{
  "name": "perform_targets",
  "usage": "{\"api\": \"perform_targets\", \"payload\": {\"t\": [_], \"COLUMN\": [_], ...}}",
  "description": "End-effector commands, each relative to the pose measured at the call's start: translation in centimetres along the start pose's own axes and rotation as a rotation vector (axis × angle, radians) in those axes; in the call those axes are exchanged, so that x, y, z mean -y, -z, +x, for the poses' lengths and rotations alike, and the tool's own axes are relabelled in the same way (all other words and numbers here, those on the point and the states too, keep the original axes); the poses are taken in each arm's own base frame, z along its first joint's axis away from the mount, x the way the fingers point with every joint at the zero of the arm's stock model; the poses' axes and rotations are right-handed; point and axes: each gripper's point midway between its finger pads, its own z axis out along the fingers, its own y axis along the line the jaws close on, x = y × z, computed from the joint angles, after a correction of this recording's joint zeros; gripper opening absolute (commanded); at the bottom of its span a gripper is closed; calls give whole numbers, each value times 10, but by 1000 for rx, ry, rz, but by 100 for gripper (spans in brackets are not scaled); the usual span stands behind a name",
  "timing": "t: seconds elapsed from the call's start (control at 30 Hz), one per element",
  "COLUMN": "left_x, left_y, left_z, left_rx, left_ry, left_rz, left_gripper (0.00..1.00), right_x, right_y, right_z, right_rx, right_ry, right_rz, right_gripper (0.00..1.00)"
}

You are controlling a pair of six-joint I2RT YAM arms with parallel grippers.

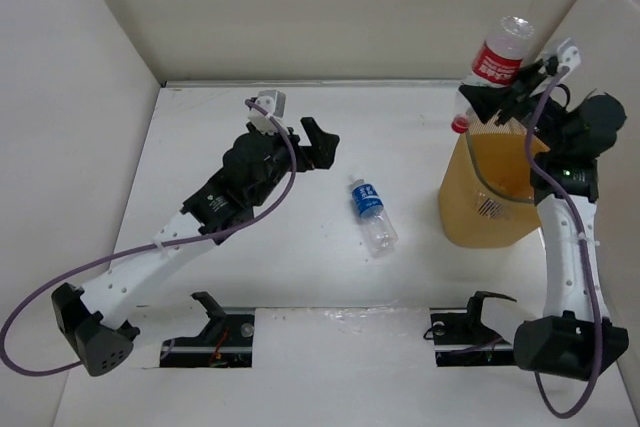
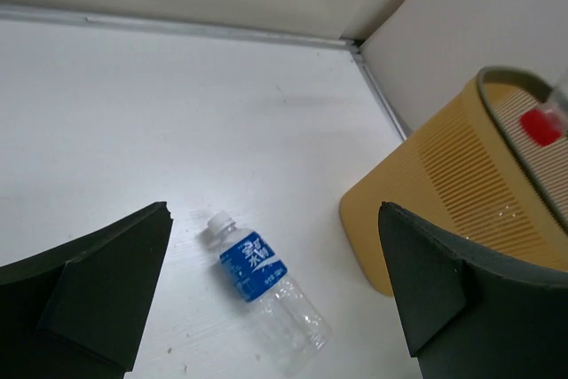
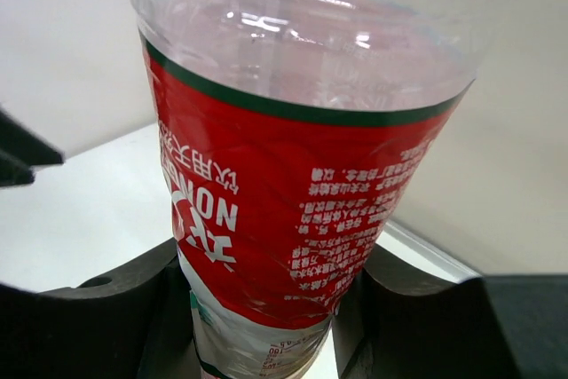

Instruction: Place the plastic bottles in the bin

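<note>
Orange-yellow ribbed plastic forms the bin [image 1: 465,202], a tall rounded-square basket with a grey rim at the right of the overhead view. A small barcode-like sticker [image 1: 490,209] shows on its wall. Above the bin, the right gripper [image 1: 503,97] pinches the red-labelled bottle [image 1: 497,59]. The bottle is clear, crinkled plastic, tilted with its base toward the top of the frame and its red cap [image 1: 459,125] down at the bin's rim. The right arm rises from its base at lower right, its white link running up the frame and its black wrist bent left over the bin. In the right wrist view the black fingers [image 3: 98,326] press on either side of the label, which is red with a green band and white Chinese characters; the letters "NON" can be read.

The left arm reaches diagonally from lower left toward the centre, and the left gripper [image 1: 318,142] is spread wide, holding nothing. A blue-labelled bottle [image 2: 264,290] with a white cap lies on its side on the smooth white table [image 2: 177,130], apart from that gripper and near the bin. Its white lettering is too small to read.
</note>
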Motion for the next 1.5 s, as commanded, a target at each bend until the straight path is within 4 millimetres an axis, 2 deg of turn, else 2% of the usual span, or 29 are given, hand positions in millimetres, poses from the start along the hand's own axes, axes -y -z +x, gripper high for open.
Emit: {"api": "perform_targets", "payload": {"t": [0.0, 0.1, 0.13, 0.2, 0.23, 0.27, 0.33, 0.43, 0.47, 0.5, 0.53, 0.57, 0.6, 0.63, 0.67, 0.7, 0.73, 0.83, 1.0, 1.03, 1.1, 1.13, 1.2, 1.23, 1.27, 1.33, 1.37, 1.47], "left_x": [3, 3, 2, 1, 0, -3, -6, -10, -13, -16, -14, -16, -19, -18, -20, -24, -23, -29, -19, -24, -20, -24, -15, -17, -21, -23, -29, -23], "left_y": [-5, -12, -12, -18, -17, -17, -17, -17, -17, -18, -18, -18, -20, -21, -23, -22, -23, -27, -39, -43, -51, -55, -63, -66, -68, -74, -77, -81], "left_z": [16, 27, 32, 41, 47, 51, 57, 61, 65, 71, 68, 71, 79, 77, 82, 88, 86, 101, 126, 142, 147, 162, 170, 177, 195, 201, 214, 231], "left_rx": [-40, -63, -76, -103, -118, -126, -137, -141, -149, -168, -167, -184, -208, -213, -233, -263, -270, -324, -420, -462, -476, -512, -535, -553, -597, -591, -613, -653], "left_ry": [22, 37, 35, 29, 26, 24, 30, 26, 24, 18, 18, 13, 5, 4, -3, -12, -14, -19, 47, 55, 107, 120, 183, 199, 203, 248, 261, 322], "left_rz": [22, 24, 29, 27, 28, 24, 16, 1, -4, -16, -15, -26, -41, -44, -56, -75, -79, -116, -93, -116, -130, -150, -153, -175, -210, -288, -319, -335], "left_gripper": [100, 100, 100, 100, 100, 100, 100, 100, 100, 100, 100, 100, 100, 100, 100, 100, 100, 100, 100, 100, 100, 100, 100, 100, 100, 100, 100, 100], "right_x": [11, 14, 18, 27, 37, 40, 43, 57, 70, 70, 75, 75, 72, 72, 68, 70, 68, 63, 51, 44, 30, 28, 17, 19, 15, 13, 11, 10], "right_y": [30, 34, 37, 46, 54, 57, 59, 77, 87, 91, 95, 99, 100, 102, 104, 106, 107, 105, 98, 94, 86, 85, 81, 82, 81, 81, 80, 79], "right_z": [-13, -8, -12, -6, -12, -5, -2, 8, 19, 28, 34, 40, 35, 37, 29, 32, 21, 9, -9, -16, -26, -25, -30, -26, -26, -27, -24, -17], "right_rx": [-16, -23, -14, -21, -10, -14, -12, -14, -33, -43, -49, -56, -44, -44, -27, -32, -16, -13, -19, -9, 2, -13, -21, -35, -48, -47, -57, -69], "right_ry": [33, 27, 38, 32, 53, 38, 28, 1, -36, -56, -64, -77, -63, -65, -44, -54, -23, -3, 33, 55, 86, 102, 120, 118, 129, 135, 134, 117], "right_rz": [30, 45, 73, 117, 177, 198, 232, 360, 433, 458, 481, 498, 504, 518, 529, 545, 548, 536, 473, 452, 408, 397, 371, 382, 369, 375, 367, 360], "right_gripper": [0, 0, 0, 0, 0, 0, 0, 0, 0, 1, 4, 25, 41, 59, 82, 88, 100, 100, 100, 100, 100, 100, 100, 100, 100, 100, 100, 100]}}
